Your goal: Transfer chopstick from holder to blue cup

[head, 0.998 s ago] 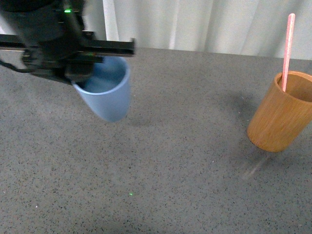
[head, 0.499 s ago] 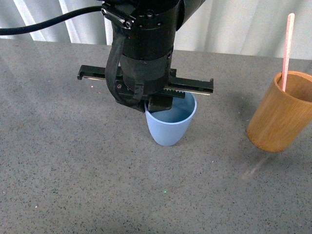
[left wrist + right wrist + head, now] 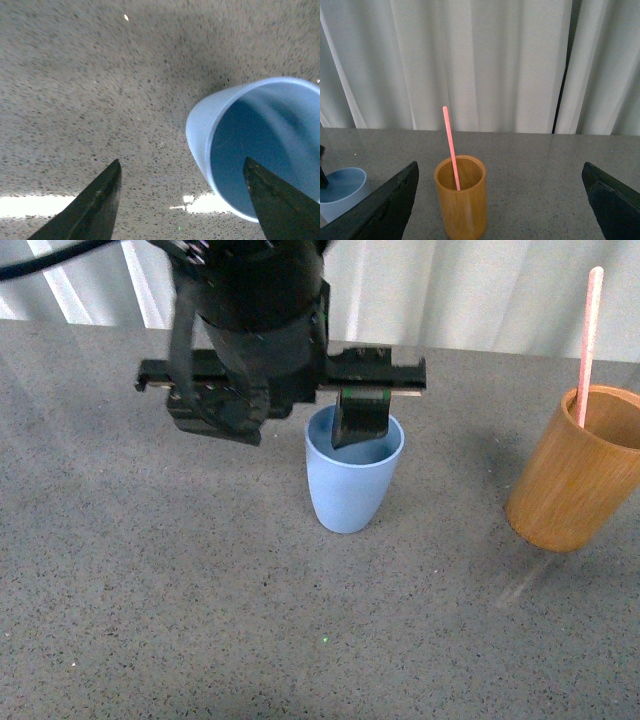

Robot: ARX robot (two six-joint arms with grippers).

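Note:
The blue cup (image 3: 352, 485) stands upright on the grey table, mid-scene. My left gripper (image 3: 285, 420) hovers over it, open; one finger (image 3: 360, 420) dips just inside the cup's rim, the other is off to the cup's left. In the left wrist view the cup (image 3: 250, 150) lies beside the open left gripper (image 3: 180, 200). The orange-brown holder (image 3: 578, 480) stands at the right with the pink chopstick (image 3: 590, 340) upright in it. My right gripper (image 3: 500, 200) is open and empty, facing the holder (image 3: 461, 205) and the chopstick (image 3: 450, 145) from a distance.
White curtains (image 3: 480, 290) hang behind the table's far edge. The grey speckled tabletop (image 3: 150, 590) stretches in front of the cups. The blue cup also shows at the edge of the right wrist view (image 3: 342, 192).
My left arm carried the blue cup from the left to the middle and set it upright. It has since let go, opened wider and shifted left and up.

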